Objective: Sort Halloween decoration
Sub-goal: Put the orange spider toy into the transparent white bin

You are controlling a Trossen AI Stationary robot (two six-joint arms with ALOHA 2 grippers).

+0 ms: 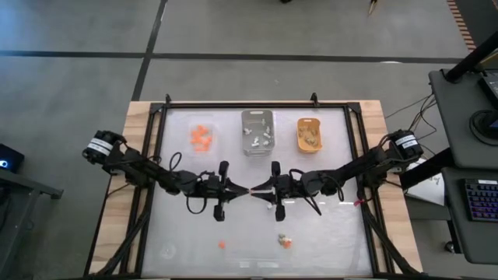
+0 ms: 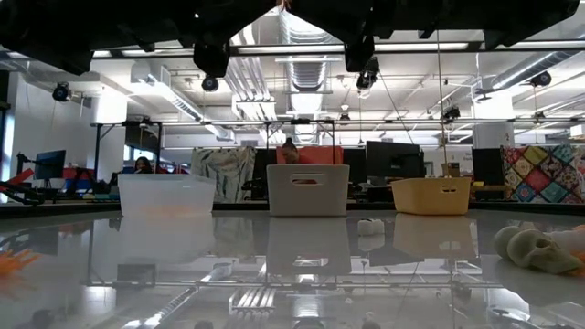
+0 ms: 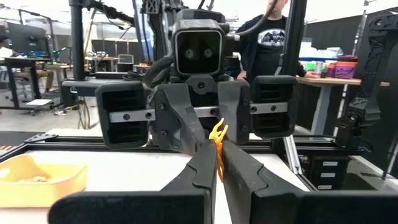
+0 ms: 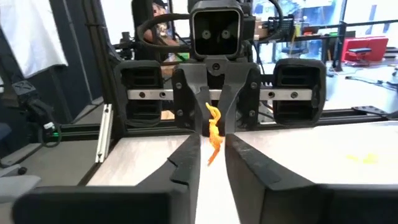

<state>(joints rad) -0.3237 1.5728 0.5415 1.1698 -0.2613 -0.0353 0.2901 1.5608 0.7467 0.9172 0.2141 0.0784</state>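
Left gripper [image 1: 243, 189] clenched on orange trinket [image 3: 217, 134], tip to tip with right gripper [image 1: 255, 189] mid-table, whose fingers I see parted, letting go. Risk: thin pinch slips, trinket drops short of clear tray [image 1: 202, 138] beyond left gripper.

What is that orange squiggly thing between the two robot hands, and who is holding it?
A tiny bright orange trinket. The left gripper pinches its upper end at its fingertips; the right gripper has its fingers apart around it.
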